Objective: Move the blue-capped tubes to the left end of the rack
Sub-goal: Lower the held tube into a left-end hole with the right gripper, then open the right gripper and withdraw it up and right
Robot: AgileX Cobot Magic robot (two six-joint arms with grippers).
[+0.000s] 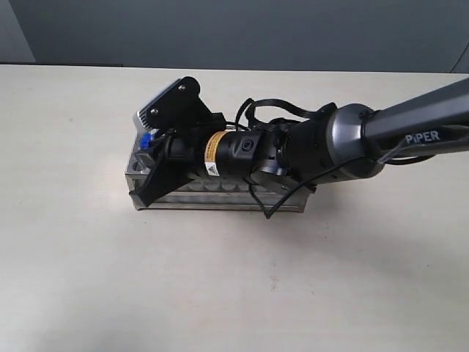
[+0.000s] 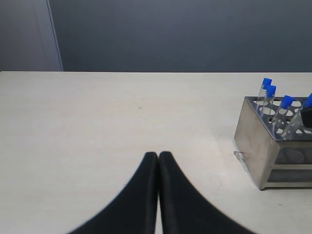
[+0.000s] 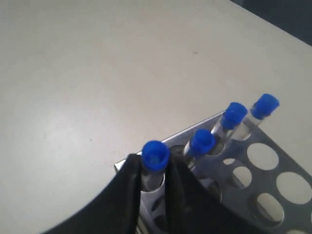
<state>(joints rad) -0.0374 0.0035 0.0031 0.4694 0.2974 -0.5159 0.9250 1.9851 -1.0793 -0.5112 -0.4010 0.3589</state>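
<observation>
In the exterior view the right arm [image 1: 410, 125] reaches across the middle and covers most of the rack [image 1: 220, 199], so that the right gripper [image 1: 155, 158] sits over the rack's left end, the end the task names. Only one blue cap [image 1: 146, 139] peeps out beside it, and the jaws cannot be read from here. In the left wrist view the left gripper [image 2: 158, 158] hangs low above the bare table [image 2: 97, 122], fingers pressed together on nothing and well apart from the rack [image 2: 258, 141]. It looks parked clear of the other arm's work. All four tubes [image 2: 271, 91] stand in the end holes nearest this camera. In the right wrist view the right gripper [image 3: 153, 180] pinches one tube [image 3: 155, 156] just under its cap, a grip that leaves the cap free and keeps the glass upright. Whether its foot is fully seated is hidden by the fingers. The other three tubes [image 3: 234, 116] stand in holes along the same edge row of the rack [image 3: 265, 187], so this is probably the last one to place.
</observation>
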